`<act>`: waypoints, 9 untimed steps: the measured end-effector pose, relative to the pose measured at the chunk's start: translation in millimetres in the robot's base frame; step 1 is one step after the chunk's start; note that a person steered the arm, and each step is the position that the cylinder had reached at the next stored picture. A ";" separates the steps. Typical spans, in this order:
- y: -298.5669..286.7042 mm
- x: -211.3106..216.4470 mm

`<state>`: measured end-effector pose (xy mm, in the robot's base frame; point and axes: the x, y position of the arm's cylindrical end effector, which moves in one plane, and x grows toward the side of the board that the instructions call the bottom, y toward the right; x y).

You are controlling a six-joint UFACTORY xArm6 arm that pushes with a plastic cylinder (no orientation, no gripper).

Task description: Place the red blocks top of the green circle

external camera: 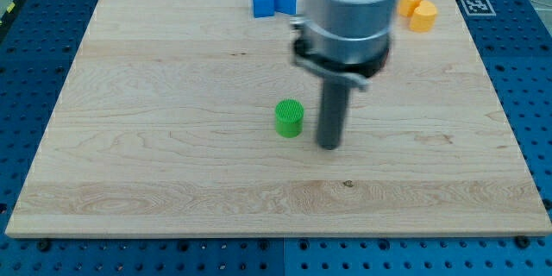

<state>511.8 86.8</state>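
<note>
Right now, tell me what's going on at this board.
My tip rests on the wooden board, just to the view's right of the green cylinder, not touching it. Two blue blocks and two yellow blocks sit along the view's top edge. No red blocks show; my arm may hide them.

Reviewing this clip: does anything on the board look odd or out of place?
One thing: no red blocks show in this view. Only the green circle, two blue blocks and two yellow blocks show; the arm may hide others. My tip sits just to the view's right of the green circle.
</note>
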 end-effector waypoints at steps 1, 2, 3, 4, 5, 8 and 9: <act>12.3 -0.4; 81.0 -24.2; 165.0 -71.0; 205.7 -134.2; 186.5 -159.7; -1.1 -141.2; -54.6 -110.5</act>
<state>401.3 32.1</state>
